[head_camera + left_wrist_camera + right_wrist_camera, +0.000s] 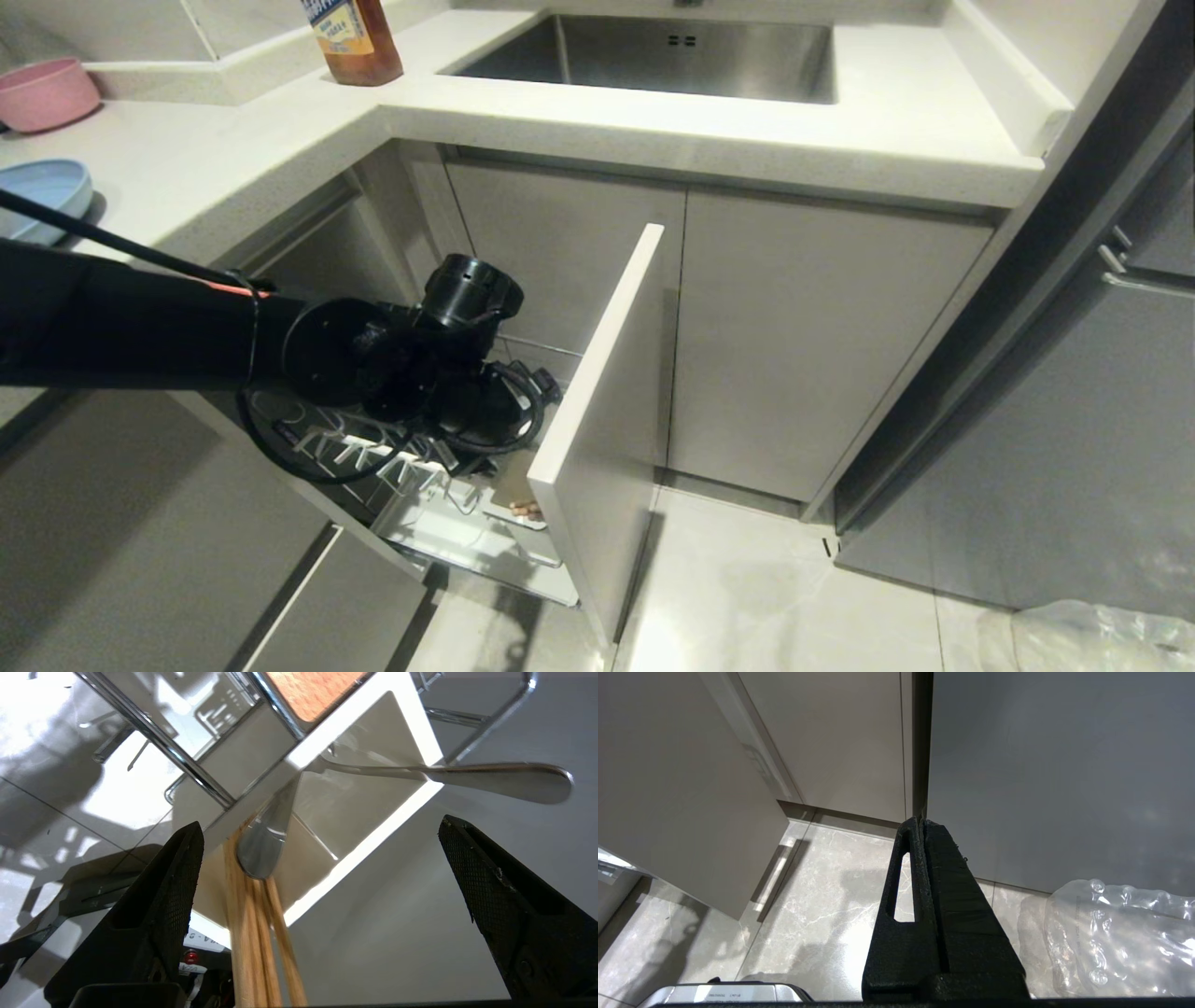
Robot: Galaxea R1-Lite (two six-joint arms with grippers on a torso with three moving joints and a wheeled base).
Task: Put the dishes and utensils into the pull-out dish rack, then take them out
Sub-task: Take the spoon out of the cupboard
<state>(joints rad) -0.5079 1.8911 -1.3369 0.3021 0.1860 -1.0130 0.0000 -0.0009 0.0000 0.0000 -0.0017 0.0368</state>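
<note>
The left gripper [322,826] hangs with its jaws spread wide and empty inside the pull-out dish rack [411,504], just behind the pale grey drawer front [607,420], its black fingers [168,891] flanking the white utensil cup [373,765]. In that cup the chopsticks [254,947] stand side by side, their long axes running from the cup straight toward the wrist camera, while two shiny metal spoon handles lean out over the rim, one [266,844] pointing along the chopsticks and the other [504,781] lying crosswise to them. The light-blue plate [42,196] lies flat on the counter at far left, and the right gripper [920,826] hangs pressed shut above the floor [822,905], well apart from the rack.
</note>
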